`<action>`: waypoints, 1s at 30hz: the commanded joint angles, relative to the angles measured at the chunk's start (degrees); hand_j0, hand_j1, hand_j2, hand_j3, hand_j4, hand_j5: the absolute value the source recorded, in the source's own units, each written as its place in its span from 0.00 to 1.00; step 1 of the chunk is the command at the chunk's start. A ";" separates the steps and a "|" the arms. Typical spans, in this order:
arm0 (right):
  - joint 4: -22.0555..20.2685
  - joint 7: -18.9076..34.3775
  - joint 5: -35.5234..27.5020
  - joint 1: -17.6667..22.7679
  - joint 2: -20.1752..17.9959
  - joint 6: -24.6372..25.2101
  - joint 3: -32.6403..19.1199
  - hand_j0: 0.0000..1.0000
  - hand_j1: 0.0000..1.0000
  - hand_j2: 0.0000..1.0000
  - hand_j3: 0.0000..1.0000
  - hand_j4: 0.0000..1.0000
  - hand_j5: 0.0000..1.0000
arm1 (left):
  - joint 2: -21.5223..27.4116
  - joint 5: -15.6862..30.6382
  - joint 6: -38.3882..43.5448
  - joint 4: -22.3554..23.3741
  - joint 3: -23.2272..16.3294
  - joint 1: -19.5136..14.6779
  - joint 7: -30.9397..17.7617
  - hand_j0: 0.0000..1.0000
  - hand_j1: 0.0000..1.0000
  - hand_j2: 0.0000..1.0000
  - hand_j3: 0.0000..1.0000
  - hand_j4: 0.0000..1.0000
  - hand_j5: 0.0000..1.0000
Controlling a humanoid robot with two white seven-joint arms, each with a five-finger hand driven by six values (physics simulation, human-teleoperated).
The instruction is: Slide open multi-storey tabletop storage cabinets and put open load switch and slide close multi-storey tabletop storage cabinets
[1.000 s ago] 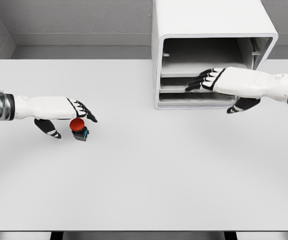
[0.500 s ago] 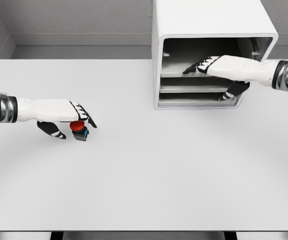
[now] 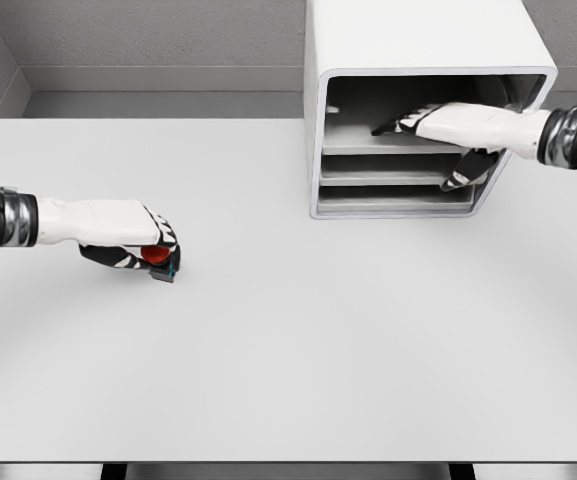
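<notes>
On the white tabletop [image 3: 288, 350]: your left hand [image 3: 128, 240] has its fingers closed around the red-capped load switch [image 3: 158, 258]. Right hand [image 3: 458, 125], fingers extended, reaches into the white storage cabinet [image 3: 418, 50]. Sliding a tray open, placing and closing remain.

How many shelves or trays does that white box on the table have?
3 show in the cabinet, stacked: top tray under the right hand, middle tray, bottom tray. Their depths are hidden.
</notes>
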 commanded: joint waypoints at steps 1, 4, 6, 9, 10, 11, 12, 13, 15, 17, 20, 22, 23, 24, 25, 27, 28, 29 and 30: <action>0.05 -0.02 0.69 0.00 0.03 -1.60 1.01 1.00 1.00 1.00 1.00 1.00 1.00 | 0.07 0.19 0.06 -0.34 -0.13 0.00 -0.05 0.42 0.42 0.42 0.42 0.42 0.42; -0.65 -0.02 0.69 0.18 -0.32 -4.68 1.28 1.00 1.00 1.00 1.00 1.00 1.00 | 0.07 0.19 0.06 -0.34 -0.13 0.00 -0.05 0.41 0.41 0.41 0.41 0.41 0.41; -2.23 -0.02 0.69 0.35 -1.02 -5.21 1.19 1.00 1.00 1.00 1.00 1.00 1.00 | 0.07 0.19 0.06 -0.87 -0.22 -0.26 -0.05 0.41 0.41 0.41 0.41 0.41 0.41; -5.13 -0.02 0.51 0.79 -2.69 -6.87 1.01 1.00 1.00 1.00 1.00 1.00 1.00 | 0.16 0.19 0.06 -3.15 -0.57 -0.70 -0.05 0.41 0.41 0.41 0.41 0.41 0.41; -5.49 -0.02 0.34 1.14 -3.04 -8.63 0.84 1.00 1.00 1.00 1.00 1.00 1.00 | 0.07 0.19 0.06 -3.86 -0.57 -0.79 -0.05 0.41 0.41 0.41 0.41 0.41 0.41; -5.57 -0.02 0.16 1.23 -3.31 -9.09 0.75 1.00 1.00 1.00 1.00 1.00 1.00 | 0.42 0.19 0.06 -5.35 -0.57 -1.32 -0.05 0.41 0.41 0.41 0.41 0.41 0.41; -5.75 -0.02 0.07 1.23 -3.31 -9.09 0.75 1.00 1.00 1.00 1.00 1.00 1.00 | 0.51 0.28 0.06 -6.32 -0.49 -1.58 -0.05 0.41 0.41 0.41 0.41 0.41 0.41; -6.36 -0.02 0.07 1.23 -3.31 -9.09 0.75 1.00 1.00 1.00 1.00 1.00 1.00 | 0.60 0.28 0.06 -7.81 -0.49 -1.76 -0.05 0.41 0.41 0.41 0.41 0.41 0.41; -6.89 -0.02 0.07 1.93 -3.39 -9.09 0.75 1.00 1.00 1.00 1.00 1.00 1.00 | 0.69 0.72 0.06 -11.06 -0.48 -2.99 -0.05 0.41 0.41 0.41 0.41 0.41 0.41; -8.38 -0.02 -0.02 2.20 -4.10 -9.09 0.75 1.00 1.00 1.00 1.00 1.00 1.00 | 0.69 0.90 0.06 -12.82 -0.48 -4.22 -0.05 0.41 0.41 0.41 0.41 0.41 0.41; -9.79 -0.02 -0.02 2.81 -4.89 -9.09 0.66 1.00 1.00 1.00 1.00 1.00 1.00 | 0.69 0.90 0.06 -14.49 -0.48 -6.06 -0.05 0.41 0.41 0.41 0.41 0.41 0.41; -10.32 -0.02 -0.02 3.43 -5.50 -9.09 0.49 1.00 1.00 1.00 1.00 1.00 1.00 | 0.69 1.60 0.06 -15.46 -0.49 -6.68 -0.05 0.41 0.41 0.41 0.41 0.41 0.41; -10.50 -0.02 -0.02 3.87 -5.68 -9.09 -0.30 1.00 1.00 1.00 1.00 1.00 1.00 | 0.69 1.78 0.06 -15.46 -0.48 -7.03 -0.05 0.41 0.41 0.41 0.41 0.41 0.41; -11.11 -0.02 -0.02 4.66 -5.86 -9.09 -1.27 1.00 1.00 1.00 1.00 1.00 1.00 | 0.69 1.78 0.06 -15.46 -0.48 -7.47 -0.05 0.41 0.41 0.41 0.41 0.41 0.41; -11.90 -0.02 -0.02 5.36 -7.00 -9.09 -2.41 1.00 1.00 1.00 1.00 1.00 1.00 | 0.69 2.56 0.06 -15.46 -0.48 -8.00 -0.05 0.41 0.41 0.41 0.41 0.41 0.41; -12.69 -0.02 -0.10 6.07 -7.26 -9.09 -2.94 1.00 1.00 1.00 1.00 1.00 1.00 | 0.69 3.62 0.06 -15.46 -0.40 -9.23 -0.05 0.41 0.41 0.41 0.41 0.41 0.41; -13.31 -0.02 -0.10 6.24 -7.44 -9.09 -3.03 1.00 1.00 1.00 1.00 1.00 1.00 | 0.42 3.62 0.06 -15.46 -0.31 -9.32 -0.05 0.41 0.41 0.41 0.41 0.41 0.41; -13.75 -0.02 -0.10 6.33 -7.44 -9.09 -3.64 1.00 1.00 1.00 1.00 1.00 1.00 | 0.25 3.71 0.06 -15.46 -0.22 -9.75 -0.05 0.41 0.41 0.41 0.41 0.41 0.41; -14.62 -0.02 -0.10 6.85 -7.53 -9.09 -3.82 1.00 1.00 1.00 1.00 1.00 1.00 | 0.07 3.88 0.06 -15.46 -0.22 -10.11 -0.05 0.41 0.41 0.41 0.41 0.41 0.41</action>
